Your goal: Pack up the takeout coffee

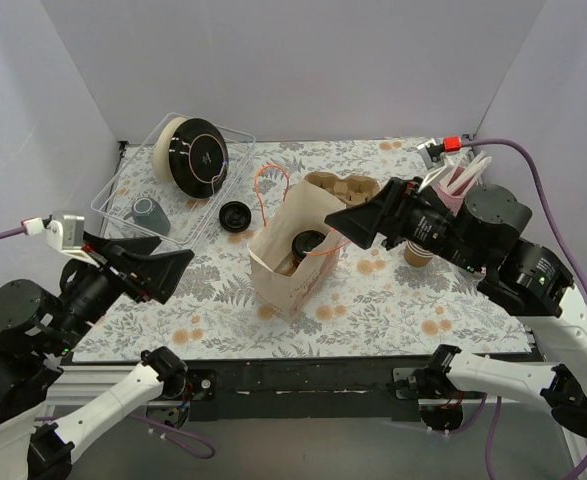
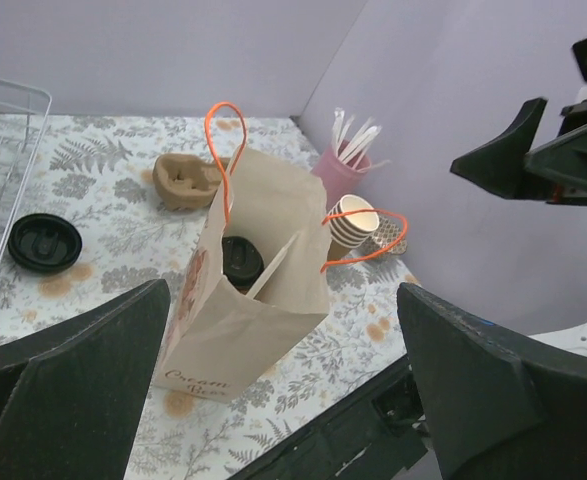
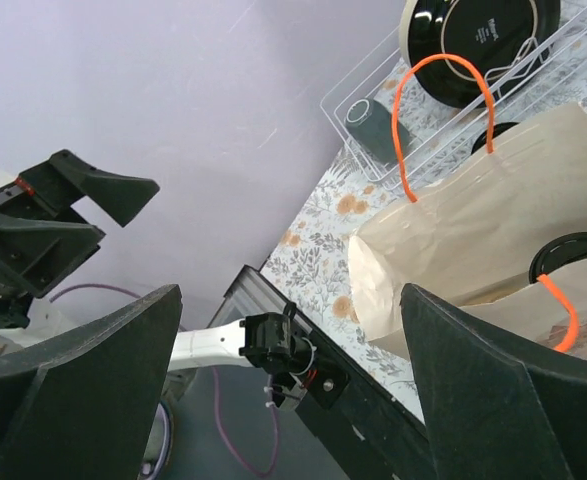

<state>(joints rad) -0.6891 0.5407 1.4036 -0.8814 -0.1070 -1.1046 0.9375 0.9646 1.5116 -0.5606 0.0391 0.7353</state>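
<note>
The takeout coffee (image 1: pixel 307 243), a brown cup with a black lid, stands inside the open kraft paper bag (image 1: pixel 291 268) with orange handles at the table's middle. Only its lid shows in the left wrist view (image 2: pixel 241 256) and the right wrist view (image 3: pixel 573 255). My right gripper (image 1: pixel 358 225) is open and empty, just right of and above the bag's mouth (image 3: pixel 493 220). My left gripper (image 1: pixel 168 268) is open and empty, well left of the bag (image 2: pixel 243 300), facing it.
A clear dish rack (image 1: pixel 123 195) at the back left holds a black plate (image 1: pixel 195 155) and a grey-green mug (image 1: pixel 148 212). A loose black lid (image 1: pixel 236 215) lies beside it. A cardboard cup carrier (image 1: pixel 343 187), a pink cup of plastic cutlery and stacked paper cups (image 2: pixel 353 222) stand behind and right of the bag.
</note>
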